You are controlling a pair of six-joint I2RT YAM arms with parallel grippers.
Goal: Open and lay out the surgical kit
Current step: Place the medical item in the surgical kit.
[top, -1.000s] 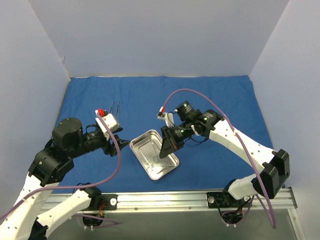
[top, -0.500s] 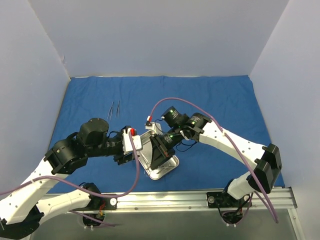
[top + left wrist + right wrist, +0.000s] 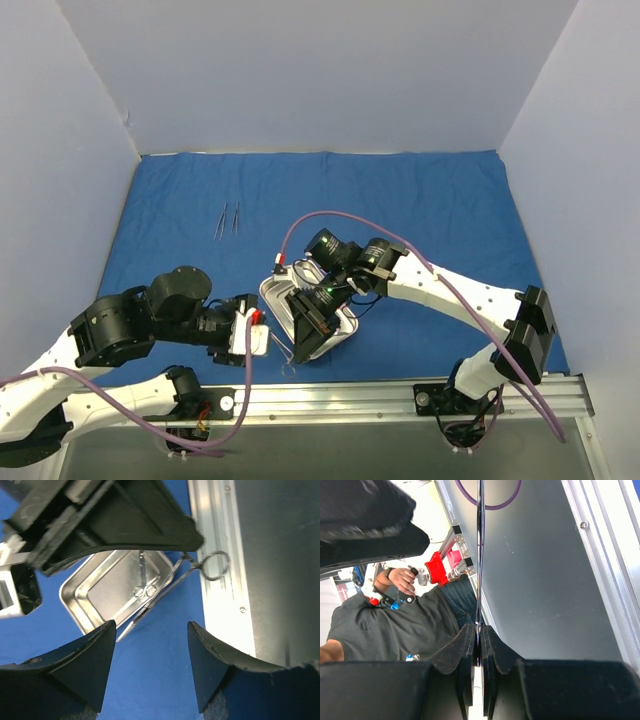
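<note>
Tray (image 3: 274, 294) middle (beneath right arm (image 3: 440, 290))

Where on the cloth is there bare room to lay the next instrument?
Bare: far-right cloth, beyond the right arm, and the stretch right of the two instruments. Crowded: around the tray, with the left arm alongside.

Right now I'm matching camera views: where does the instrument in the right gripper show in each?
Top external: instrument hangs beneath the right gripper, just short of the rail.
Left wrist: upper centre, ring handle over the rail.
Right wrist: edge-on thin line rising from the shut fingers.
Shared landmark: the rail.
</note>
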